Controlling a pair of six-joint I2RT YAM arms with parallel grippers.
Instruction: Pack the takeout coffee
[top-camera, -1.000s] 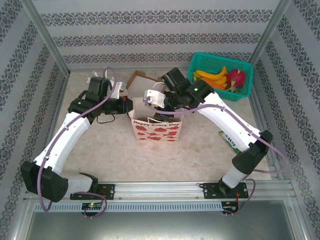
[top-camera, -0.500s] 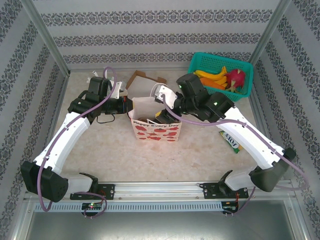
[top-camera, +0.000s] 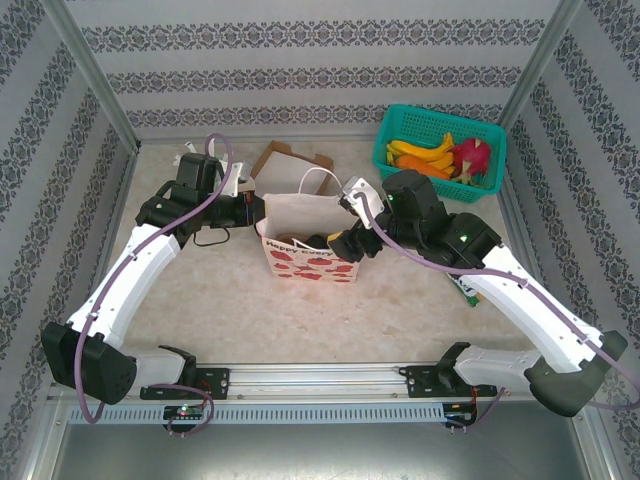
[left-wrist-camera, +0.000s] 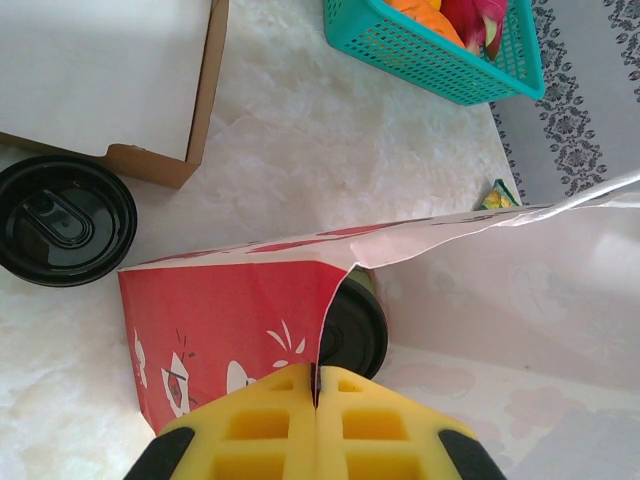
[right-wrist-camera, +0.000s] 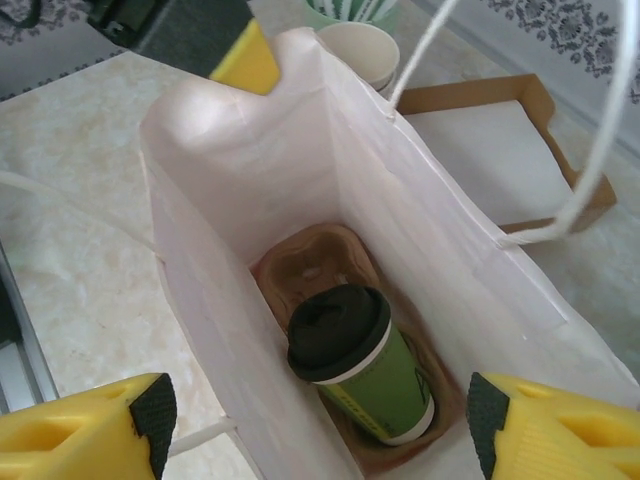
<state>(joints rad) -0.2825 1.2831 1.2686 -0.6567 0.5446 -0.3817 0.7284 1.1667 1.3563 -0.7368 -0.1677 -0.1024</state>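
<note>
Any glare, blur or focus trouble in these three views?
Top external: even light, sharp throughout. Left wrist: the white box liner is blown out, the yellow fingers slightly soft. Right wrist: the takeout coffee is crisp inside the paper bag, whose walls glow bright.

The takeout coffee (right-wrist-camera: 355, 375) is formed of green paper with a slight sheen and is capped by a glossy black plastic lid (right-wrist-camera: 338, 333). The bag (right-wrist-camera: 250, 190) is made of thin, matt, creased paper. The carrier (right-wrist-camera: 310, 262) beneath is moulded from rough brown pulp. At two o'clock, the basket (top-camera: 445, 110) is formed of smooth teal plastic mesh.
</note>
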